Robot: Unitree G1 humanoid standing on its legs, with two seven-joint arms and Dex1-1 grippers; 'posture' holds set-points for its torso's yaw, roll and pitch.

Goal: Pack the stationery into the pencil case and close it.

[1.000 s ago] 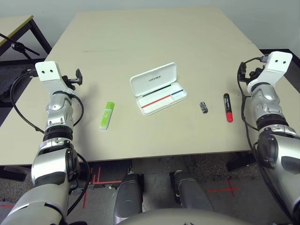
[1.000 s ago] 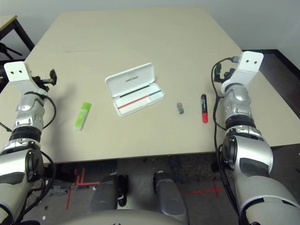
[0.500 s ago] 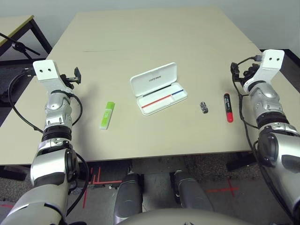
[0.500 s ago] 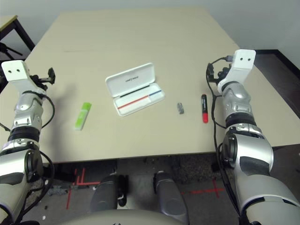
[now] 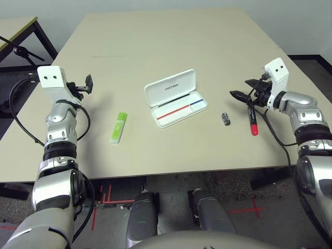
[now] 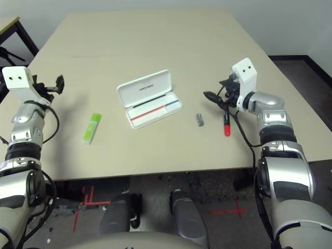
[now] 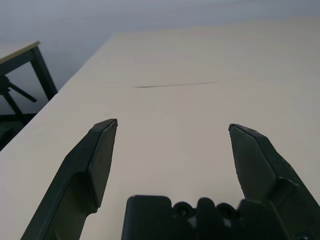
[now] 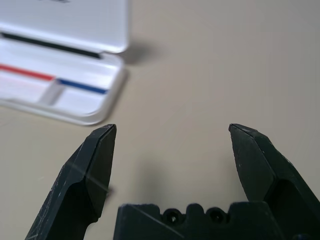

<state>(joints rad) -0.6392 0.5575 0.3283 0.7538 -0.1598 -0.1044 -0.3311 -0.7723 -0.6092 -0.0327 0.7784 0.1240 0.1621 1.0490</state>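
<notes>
The white pencil case point(image 5: 175, 97) lies open mid-table, lid folded back, with a red-and-blue stripe inside. Its corner also appears in the right wrist view point(image 8: 65, 75). Left of it lies the lime-green stick point(image 5: 118, 127). To its right sit the tiny dark metallic piece point(image 5: 225, 119) and the black marker point(image 5: 252, 120) with its red cap. My right gripper point(image 5: 240, 88) hangs open just above the marker's black end, pointing toward the case, holding nothing. My left gripper point(image 5: 88, 83) is open above the table's left part, far from the green stick.
The beige table point(image 5: 171, 41) stretches bare behind the case, with a thin dark line point(image 7: 175, 85) on its surface. Another table's corner point(image 5: 21, 26) stands at the far left. Floor with red tape marks point(image 5: 106, 197) lies below the front edge.
My right arm has swung down and inward from a raised pose; its gripper now points toward the case, over the marker's black end. The left arm has barely shifted.
</notes>
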